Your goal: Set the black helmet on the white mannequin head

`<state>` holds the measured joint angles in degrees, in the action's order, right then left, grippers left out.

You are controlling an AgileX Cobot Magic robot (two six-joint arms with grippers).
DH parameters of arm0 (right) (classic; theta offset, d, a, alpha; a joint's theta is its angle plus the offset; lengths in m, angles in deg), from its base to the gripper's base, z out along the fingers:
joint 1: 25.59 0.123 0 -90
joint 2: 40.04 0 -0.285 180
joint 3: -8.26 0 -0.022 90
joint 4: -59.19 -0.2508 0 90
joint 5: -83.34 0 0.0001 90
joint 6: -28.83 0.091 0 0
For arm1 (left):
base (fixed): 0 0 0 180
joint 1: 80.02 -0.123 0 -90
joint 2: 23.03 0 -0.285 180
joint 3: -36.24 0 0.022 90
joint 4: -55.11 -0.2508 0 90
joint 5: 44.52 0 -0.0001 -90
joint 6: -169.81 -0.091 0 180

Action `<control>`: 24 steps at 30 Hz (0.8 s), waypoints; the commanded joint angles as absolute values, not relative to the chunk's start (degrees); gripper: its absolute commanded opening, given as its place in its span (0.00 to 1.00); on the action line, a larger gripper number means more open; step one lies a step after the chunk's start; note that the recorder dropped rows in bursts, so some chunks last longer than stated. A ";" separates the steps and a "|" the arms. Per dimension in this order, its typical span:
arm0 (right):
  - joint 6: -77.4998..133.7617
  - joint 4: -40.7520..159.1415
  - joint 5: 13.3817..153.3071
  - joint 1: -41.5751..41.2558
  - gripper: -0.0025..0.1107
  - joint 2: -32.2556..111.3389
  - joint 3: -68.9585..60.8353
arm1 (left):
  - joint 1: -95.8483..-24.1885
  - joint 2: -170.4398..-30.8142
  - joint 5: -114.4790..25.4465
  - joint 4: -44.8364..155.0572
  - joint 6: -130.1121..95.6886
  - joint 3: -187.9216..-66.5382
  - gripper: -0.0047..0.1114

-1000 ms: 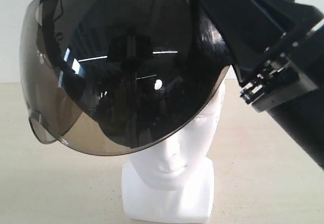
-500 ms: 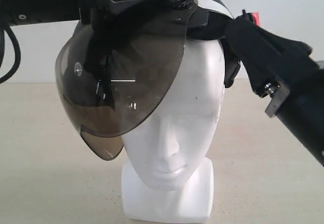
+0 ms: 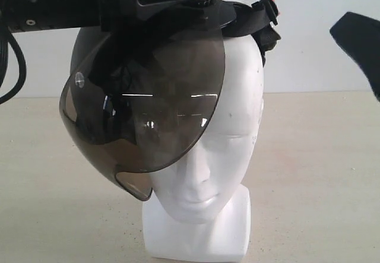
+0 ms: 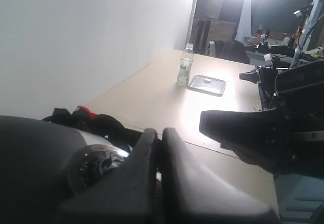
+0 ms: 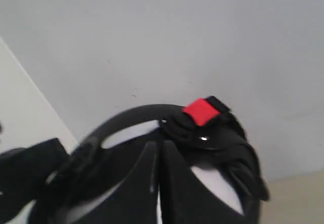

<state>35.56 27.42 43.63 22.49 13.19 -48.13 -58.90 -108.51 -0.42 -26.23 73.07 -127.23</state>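
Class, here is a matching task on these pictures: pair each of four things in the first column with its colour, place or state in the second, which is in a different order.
Column one:
1. black helmet
2. white mannequin head
3. strap buckle
4. water bottle

Column two:
A. red
B. upright beside a metal tray
C. tilted, covering part of the face
D. bald, standing on the table

Pairs: 1-C, 2-D, 3-A, 4-B

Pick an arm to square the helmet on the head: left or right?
Left, probably. The left gripper sits atop the black helmet, which hangs skewed on the white mannequin head. The right gripper is off to the side, apart from it.
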 commanded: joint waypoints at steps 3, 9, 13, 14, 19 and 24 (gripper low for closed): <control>-51.12 -40.75 60.35 22.42 0.02 3.77 -28.56 | -58.02 -110.19 -1.28 -34.29 77.43 -125.97 0.08; -46.36 -40.75 67.35 22.42 0.02 5.11 -22.97 | -58.02 -110.19 -1.44 -34.28 78.34 -125.97 0.08; -56.26 -40.75 68.79 22.42 0.02 5.84 -22.97 | -58.02 -110.19 -1.41 -34.28 78.32 -125.97 0.08; -60.14 -40.75 68.79 22.42 0.02 5.84 -22.97 | -58.02 -110.19 -1.41 -34.28 78.32 -125.97 0.08; -85.03 -38.28 66.82 22.42 0.02 5.58 -22.62 | -58.02 -110.19 -1.55 -34.28 78.32 -125.97 0.08; -64.67 -40.75 46.83 22.42 0.02 5.58 -19.44 | -58.02 -110.19 -1.55 -34.28 78.32 -125.97 0.08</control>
